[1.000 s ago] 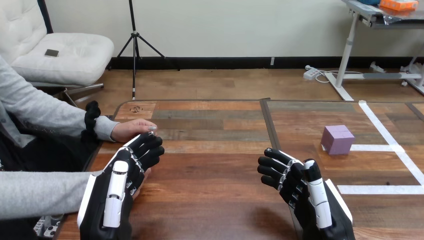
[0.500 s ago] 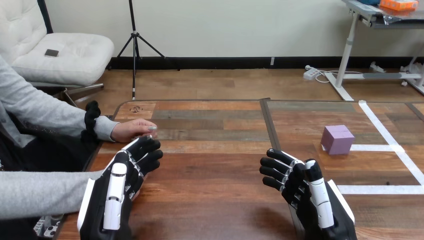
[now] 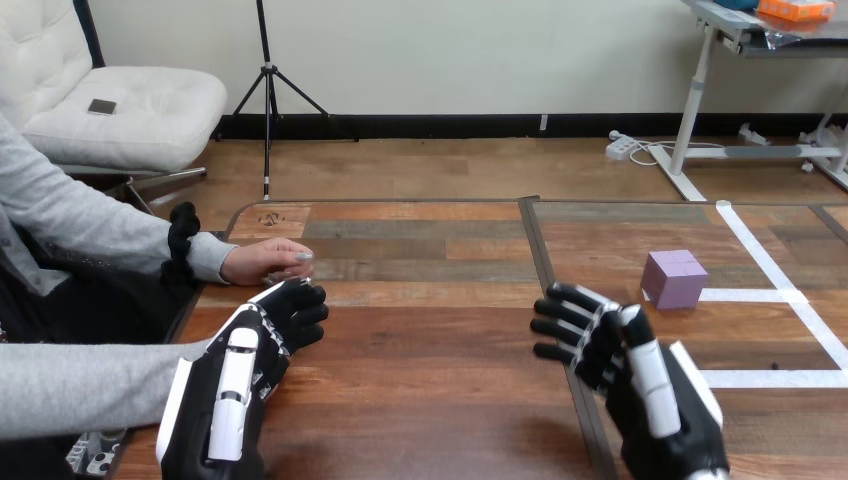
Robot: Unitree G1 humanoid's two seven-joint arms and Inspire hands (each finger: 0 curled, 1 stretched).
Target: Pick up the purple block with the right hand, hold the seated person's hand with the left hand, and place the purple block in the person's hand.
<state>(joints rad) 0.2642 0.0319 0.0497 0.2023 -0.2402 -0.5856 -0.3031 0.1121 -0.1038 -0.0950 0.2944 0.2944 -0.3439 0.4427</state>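
The purple block [image 3: 675, 279] sits on the table at the right, beside white tape lines. My right hand [image 3: 640, 385] hovers low near the front edge, left of and nearer than the block, open with relaxed fingers and nothing in it. At the front left, my left hand [image 3: 240, 375] is open with loosely bent fingers and lies over the end of the person's grey-sleeved forearm [image 3: 90, 385]; the person's hand there is hidden beneath it. The person's other hand [image 3: 265, 260] rests palm down on the table just beyond my left fingertips, apart from them.
White tape lines [image 3: 770, 295] mark a corner around the block on the right half. A dark seam [image 3: 540, 260] runs front to back down the table's middle. The table's rounded left edge [image 3: 235, 215] lies by the person.
My right hand has moved right and a little forward, closer to the purple block. My left hand has barely moved. The block and the person's hands have stayed put.
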